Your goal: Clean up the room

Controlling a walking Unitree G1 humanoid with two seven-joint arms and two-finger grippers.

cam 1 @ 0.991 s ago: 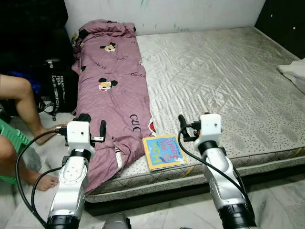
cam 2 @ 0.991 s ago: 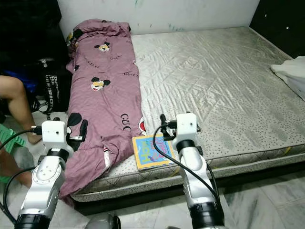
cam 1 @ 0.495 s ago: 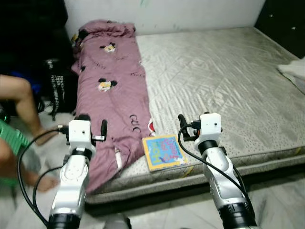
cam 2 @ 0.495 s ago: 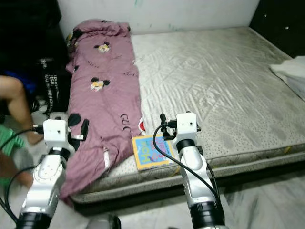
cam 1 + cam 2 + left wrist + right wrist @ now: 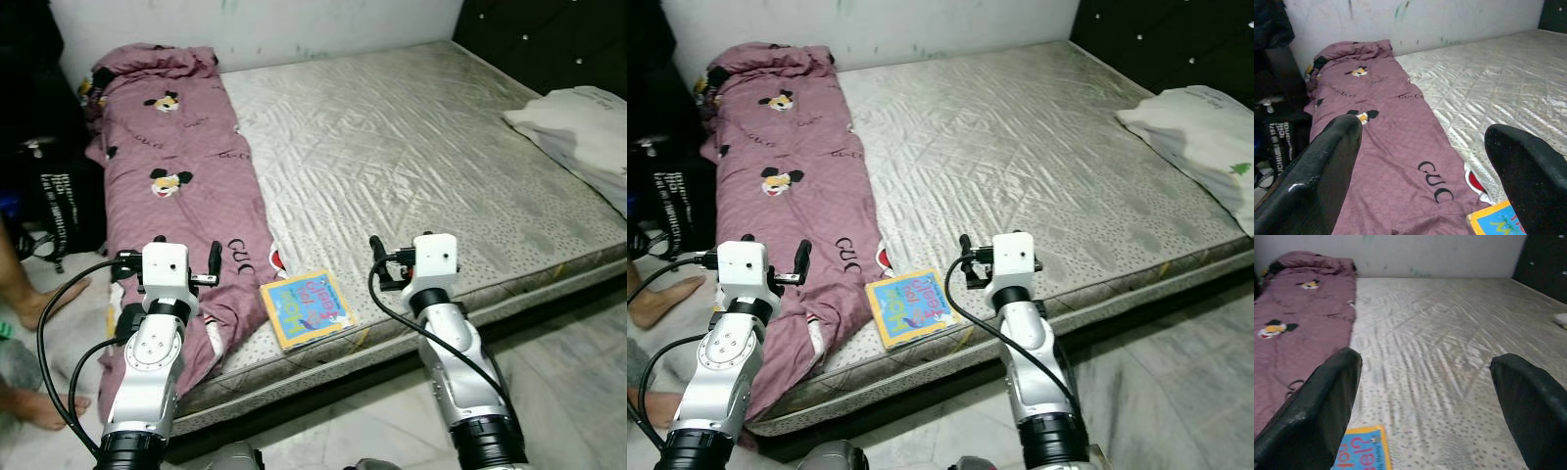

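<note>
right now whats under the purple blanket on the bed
The purple blanket lies along the left side of the mattress, its near end hanging over the edge. Whatever it covers is hidden. The book lies beside it.

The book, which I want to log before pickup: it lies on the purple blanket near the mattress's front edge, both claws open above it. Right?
Not quite. The book lies on the bare mattress beside the purple blanket, as the left eye view shows. It is near the front edge, and the left claw and right claw are open.
</note>
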